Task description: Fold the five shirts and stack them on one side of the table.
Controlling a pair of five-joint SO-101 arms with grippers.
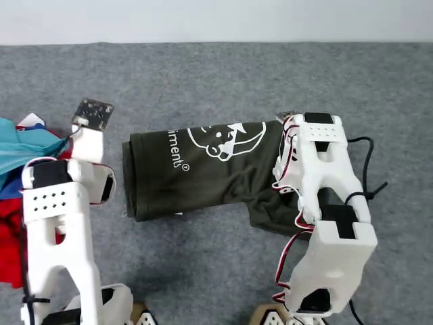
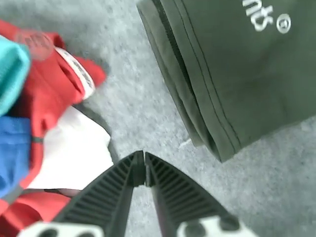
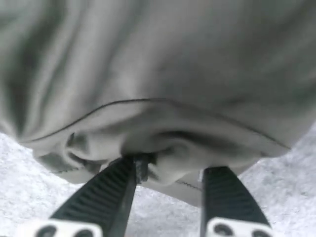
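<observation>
Your right claw (image 3: 170,170) stands partly apart around a bunched fold of the green shirt (image 1: 203,176) at the shirt's edge nearest that arm. Your left claw (image 2: 144,160) is clenched tip to tip on nothing, over bare counter (image 1: 203,81) just beside the green shirt's folded edge. The counter is grey and felt-like, and a pale wall (image 1: 203,20) runs beyond the green shirt. The green shirt lies between your two arms, partly folded, print up. A heap of shirts (image 2: 49,84), red, blue, teal and white, lies on the far side of the left claw from the green shirt, not touching it.
</observation>
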